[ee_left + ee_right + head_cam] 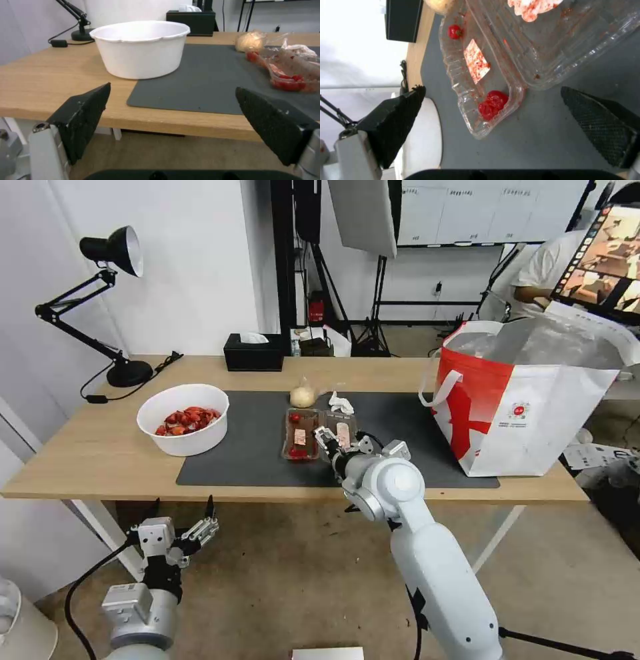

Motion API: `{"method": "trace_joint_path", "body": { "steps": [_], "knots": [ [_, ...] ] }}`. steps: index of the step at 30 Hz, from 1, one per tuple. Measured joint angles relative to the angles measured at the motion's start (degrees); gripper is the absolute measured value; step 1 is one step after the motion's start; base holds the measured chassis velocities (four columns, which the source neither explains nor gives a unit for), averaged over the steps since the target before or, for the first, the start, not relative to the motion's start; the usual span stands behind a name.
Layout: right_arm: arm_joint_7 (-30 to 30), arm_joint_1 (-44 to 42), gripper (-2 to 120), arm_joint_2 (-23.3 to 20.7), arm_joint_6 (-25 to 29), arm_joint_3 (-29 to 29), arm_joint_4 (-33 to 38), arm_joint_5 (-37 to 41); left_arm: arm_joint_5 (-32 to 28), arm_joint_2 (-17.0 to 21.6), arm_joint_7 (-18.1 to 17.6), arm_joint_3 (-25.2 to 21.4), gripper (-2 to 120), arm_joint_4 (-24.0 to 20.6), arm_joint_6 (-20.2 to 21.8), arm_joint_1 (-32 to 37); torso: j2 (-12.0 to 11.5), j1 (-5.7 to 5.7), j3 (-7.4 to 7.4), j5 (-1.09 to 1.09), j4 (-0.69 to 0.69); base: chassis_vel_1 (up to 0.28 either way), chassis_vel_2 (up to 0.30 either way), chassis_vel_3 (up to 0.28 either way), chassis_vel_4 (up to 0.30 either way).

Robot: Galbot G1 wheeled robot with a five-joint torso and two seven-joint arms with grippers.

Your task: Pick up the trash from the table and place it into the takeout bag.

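Two tools open, right tool (493, 112) over food tray (493, 75), left tool (173, 120) in front of table (50, 75).

Two glossy white, tube-shaped arms with rounded joint housings carry the robot's tools. The right arm (427, 553) thickens into a smooth ball-like wrist, with silver-grey metal blocks and short black cables ahead of it. The left arm (143, 607) ends in a pale grey cylinder topped by a boxy silver bracket, a black cable looping along its side. Both grippers bear flat, wedge-shaped black fingers (83, 117) with a fine cross-hatched grip surface (600, 125), mounted on light grey metal bases; a small round fitting, possibly a screw, sits on one base.
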Motion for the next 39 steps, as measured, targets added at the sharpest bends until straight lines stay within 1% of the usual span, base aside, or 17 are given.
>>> {"method": "trace_joint_path", "body": {
  "steps": [15, 29, 33, 37, 39],
  "knots": [
    [-0.35, 1.82, 100, 0.56, 0.05, 1.71, -3.03, 0.55, -0.02, 0.32, -0.04, 0.11, 100, 0.66, -0.18, -0.22, 0.0, 0.0, 0.0, 0.0, 0.0, 0.0, 0.0, 0.0, 0.0],
    [0.87, 1.83, 100, 0.86, -0.17, 1.79, -3.27, 0.16, -0.36, 1.31, -0.04, -0.17, 100, 0.72, -0.41, -0.2, 0.0, 0.0, 0.0, 0.0, 0.0, 0.0, 0.0, 0.0, 0.0],
    [0.24, 1.99, 100, 1.23, -0.23, 2.16, -4.09, 0.16, -0.4, 1.4, -0.05, -0.16, 100, 0.74, -0.48, -0.23, 0.01, -0.01, -0.01, 0.0, -0.01, 0.0, 0.0, 0.0, 0.0],
    [-1.76, 1.68, 100, 1.65, -0.11, 2.36, -4.77, -0.75, -0.41, 1.25, -0.06, -0.02, 100, 0.91, -0.55, -0.24, 0.01, -0.01, -0.01, -0.01, -0.01, 0.0, 0.0, 0.0, 0.0],
    [-3.85, 1.2, 100, 1.72, 0.77, 2.34, -4.95, -1.99, -0.41, 1.22, -0.07, 0.0, 100, 0.97, -0.6, -0.24, 0.01, -0.01, -0.01, 0.0, 0.0, 0.0, 0.0, 0.0, 0.0]
  ]
}}
